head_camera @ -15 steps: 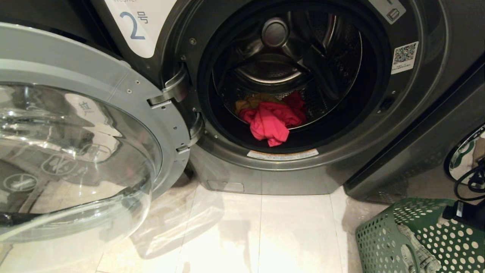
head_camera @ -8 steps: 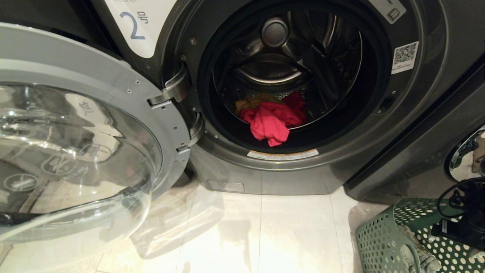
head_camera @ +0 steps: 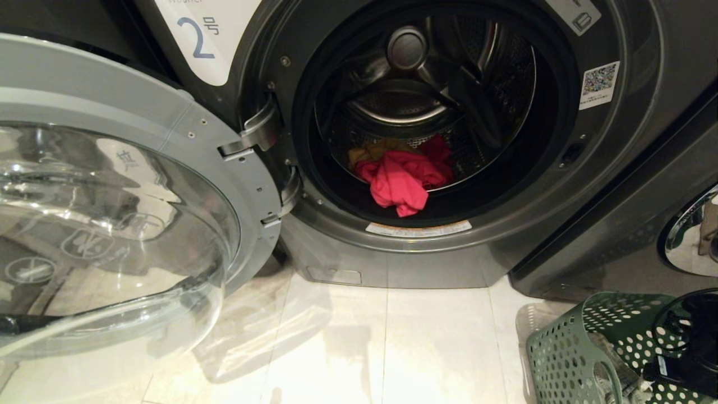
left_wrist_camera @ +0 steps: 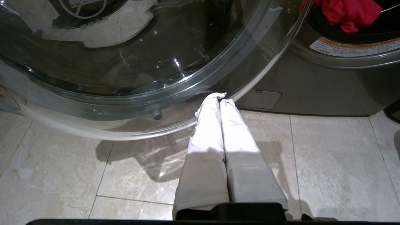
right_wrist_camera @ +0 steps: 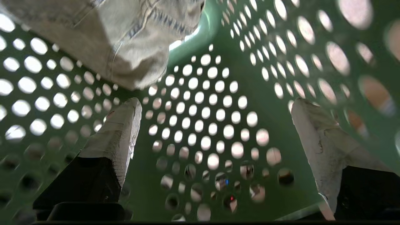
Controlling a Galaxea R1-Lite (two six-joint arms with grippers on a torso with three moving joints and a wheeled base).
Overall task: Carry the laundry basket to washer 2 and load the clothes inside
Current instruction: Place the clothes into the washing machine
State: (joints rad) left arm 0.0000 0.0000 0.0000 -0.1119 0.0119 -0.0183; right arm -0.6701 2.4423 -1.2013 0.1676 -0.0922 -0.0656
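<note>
Washer 2 [head_camera: 505, 247], marked by its "2" label [head_camera: 196, 36], stands with its door [head_camera: 140, 101] swung wide to the left. In the drum lie the pink-red garment [head_camera: 401, 182] and, behind it, the yellow-orange one [head_camera: 373, 151]. The green laundry basket [head_camera: 566, 348] sits on the floor at the lower right. My right arm [head_camera: 690, 348] reaches down into it. Inside, my right gripper [right_wrist_camera: 215, 103] is open and empty, just short of the grey patterned piece [right_wrist_camera: 118, 40]. My left gripper [left_wrist_camera: 220, 97] is shut on nothing, low over the tiles under the door glass.
The open door's glass bowl [head_camera: 112, 224] juts out over the left of the tiled floor [head_camera: 392, 348]. A second dark grey machine [head_camera: 634, 213] with a chrome-ringed door [head_camera: 673, 235] stands right of washer 2, just behind the basket.
My right arm has sunk lower into the basket at the lower right. The washer, the clothes in the drum and the left gripper have stayed put.
</note>
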